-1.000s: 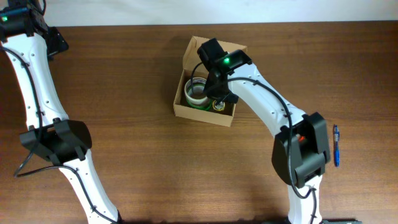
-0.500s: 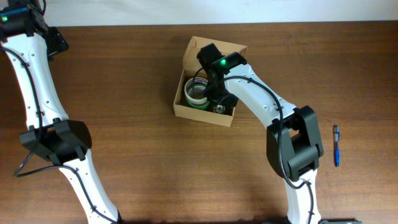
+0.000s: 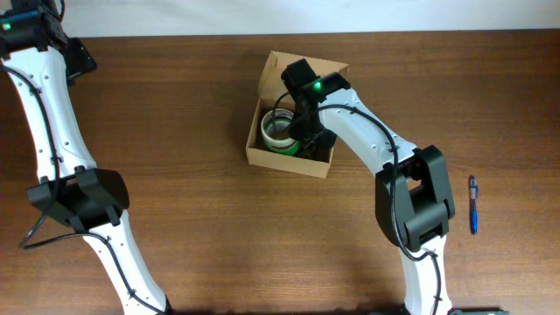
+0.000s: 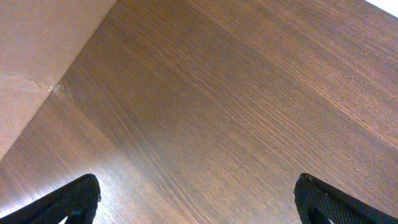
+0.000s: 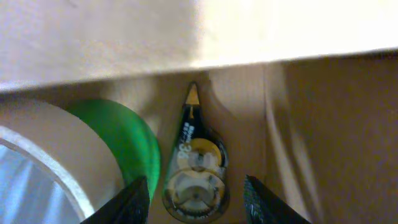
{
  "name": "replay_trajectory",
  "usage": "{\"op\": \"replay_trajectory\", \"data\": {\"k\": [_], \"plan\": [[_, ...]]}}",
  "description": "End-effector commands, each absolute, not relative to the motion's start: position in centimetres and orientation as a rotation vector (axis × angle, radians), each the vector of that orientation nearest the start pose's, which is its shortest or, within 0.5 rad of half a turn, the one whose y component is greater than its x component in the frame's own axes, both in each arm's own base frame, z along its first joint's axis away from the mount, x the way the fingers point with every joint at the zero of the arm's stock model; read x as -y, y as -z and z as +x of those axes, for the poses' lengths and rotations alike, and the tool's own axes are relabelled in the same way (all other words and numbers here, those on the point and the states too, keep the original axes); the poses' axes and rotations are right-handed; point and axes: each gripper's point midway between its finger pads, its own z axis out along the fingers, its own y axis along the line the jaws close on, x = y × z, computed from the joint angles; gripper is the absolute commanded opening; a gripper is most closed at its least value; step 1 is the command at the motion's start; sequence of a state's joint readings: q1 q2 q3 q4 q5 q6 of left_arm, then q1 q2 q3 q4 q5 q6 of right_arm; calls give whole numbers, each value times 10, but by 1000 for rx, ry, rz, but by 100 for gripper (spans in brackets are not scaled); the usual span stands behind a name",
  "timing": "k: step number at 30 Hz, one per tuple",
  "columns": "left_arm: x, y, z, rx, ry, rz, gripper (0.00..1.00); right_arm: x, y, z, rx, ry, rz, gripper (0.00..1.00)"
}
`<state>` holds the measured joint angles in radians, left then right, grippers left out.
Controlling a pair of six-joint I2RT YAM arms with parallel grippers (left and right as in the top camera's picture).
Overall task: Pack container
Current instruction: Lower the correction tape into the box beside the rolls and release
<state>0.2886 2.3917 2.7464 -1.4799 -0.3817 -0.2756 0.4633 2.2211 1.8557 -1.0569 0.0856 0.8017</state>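
Observation:
The container (image 3: 282, 162) is a small tan cardboard box with its flap lid open at the back, near the table's middle. A white-and-green tape roll (image 3: 276, 131) lies in its left half. My right gripper (image 3: 310, 140) reaches down into its right half. In the right wrist view a black and yellow correction tape dispenser (image 5: 194, 168) lies on the box floor between the right gripper's (image 5: 196, 190) open fingers, with a gap on each side. Beside it lie a green roll (image 5: 124, 143) and a tan roll (image 5: 37, 143). My left gripper (image 4: 198, 182) hangs open over bare wood.
A blue pen (image 3: 472, 204) lies on the table at the far right. The left arm (image 3: 52, 122) runs down the table's left side. A cardboard wall (image 5: 329, 124) stands close on the right gripper's right.
The right gripper's jaws have widened and let go of the correction tape dispenser inside the box. The right arm's elbow swung slightly left. The left arm has not moved.

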Motion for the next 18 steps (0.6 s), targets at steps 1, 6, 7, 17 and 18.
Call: {"op": "replay_trajectory", "data": {"k": [1, 6, 7, 17, 18], "plan": [[-211, -240, 478, -2494, -516, -840, 100, -197, -46, 430, -2930, -41, 418, 50], [-211, -240, 478, -2494, -517, -840, 100, -204, -66, 446, -2864, -91, 274, 50], [-211, -240, 478, -2494, -517, -840, 100, -205, -74, 450, -2843, -106, 249, 50], [-211, -240, 478, -2494, -517, -840, 100, -207, -176, 460, -2616, -203, 62, 50], [-211, -240, 478, -2494, -517, -840, 100, -205, -184, 459, -2599, -199, 63, 50]]}}
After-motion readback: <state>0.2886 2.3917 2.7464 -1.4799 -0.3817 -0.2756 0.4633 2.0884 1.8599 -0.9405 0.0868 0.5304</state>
